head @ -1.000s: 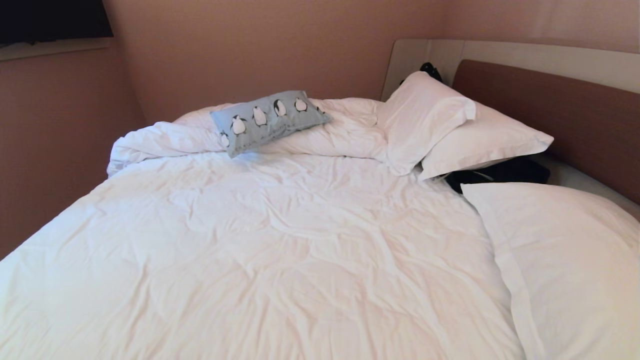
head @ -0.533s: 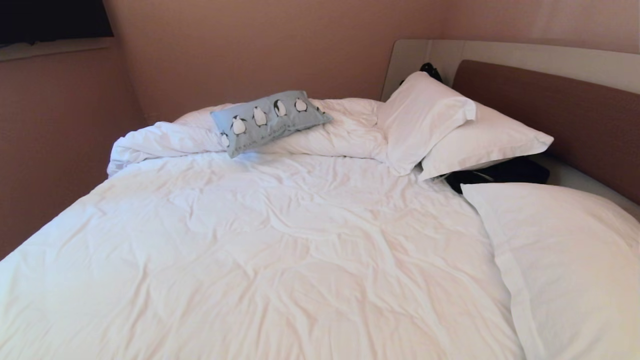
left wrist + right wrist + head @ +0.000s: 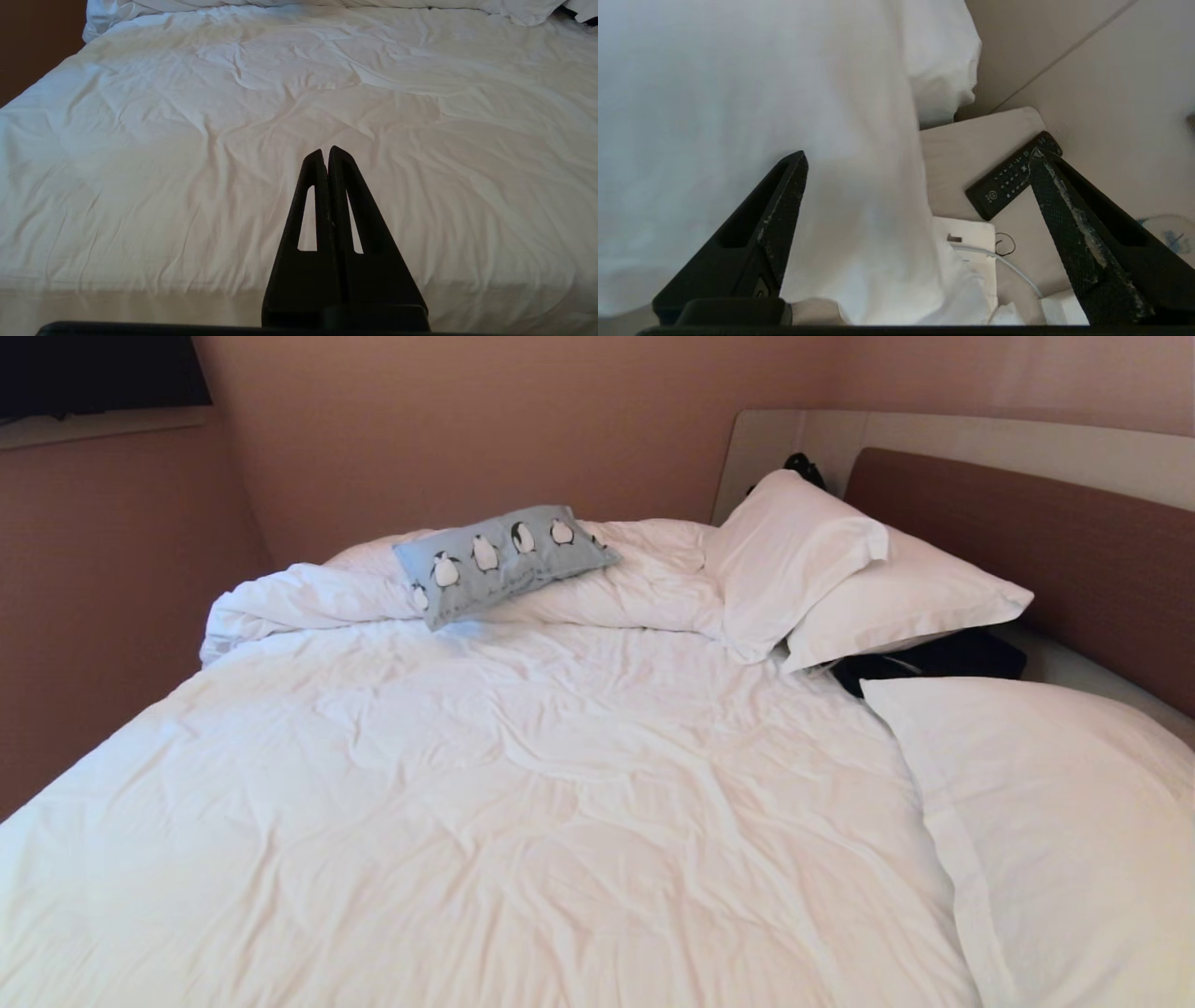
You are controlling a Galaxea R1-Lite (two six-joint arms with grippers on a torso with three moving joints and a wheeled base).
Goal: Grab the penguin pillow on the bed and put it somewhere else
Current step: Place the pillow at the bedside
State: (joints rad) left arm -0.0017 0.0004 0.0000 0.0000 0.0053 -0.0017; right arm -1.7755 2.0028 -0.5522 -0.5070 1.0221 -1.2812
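Nothing on the bed has moved; the penguin pillow lies at the far side as before.

In the head view the penguin pillow (image 3: 504, 560) rests tilted on the bunched-up duvet at the far edge of the bed (image 3: 523, 803), at the same place as one second ago, and the white pillows (image 3: 840, 569) near the headboard (image 3: 1027, 541) are also unchanged. Neither arm appears in this view. The left gripper (image 3: 328, 154) hangs over the near part of the bed with its fingers pressed together. The right gripper (image 3: 917, 161) has its fingers spread wide and holds nothing; it is beside the bed edge, above a bedside surface where a black remote control (image 3: 1008, 179) lies.
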